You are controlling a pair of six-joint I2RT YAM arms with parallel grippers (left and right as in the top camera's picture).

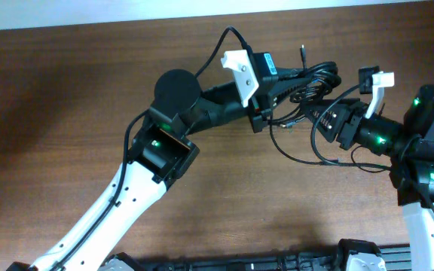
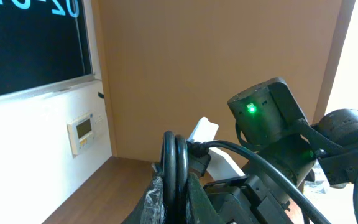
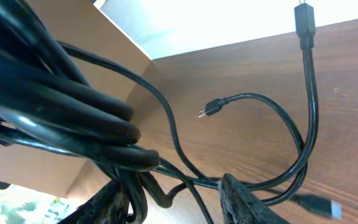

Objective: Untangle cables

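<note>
Cables (image 1: 311, 83) clamped in left pincer (image 2: 176, 193). Right pincer (image 3: 176, 202) straddles them, grip unclear. Cyan screen writing (image 2: 61, 6) cropped, unreadable.

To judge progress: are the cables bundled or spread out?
Mostly bundled: the cables form a thick coil, with a few loose strands trailing.

Brown wood-grain table (image 1: 66, 113). Left arm enters from lower left, reaches up and right. Left gripper (image 1: 281, 94) meets dense knot of black cables (image 1: 319, 75) near table's far edge. Right arm comes in from right. Right gripper (image 1: 316, 113) points left, just below knot, among strands. Loose loops (image 1: 300, 154) trail toward near side beneath both grippers. Plug end (image 1: 304, 51) sticks out beyond knot. Green lights glow on both arms.
</note>
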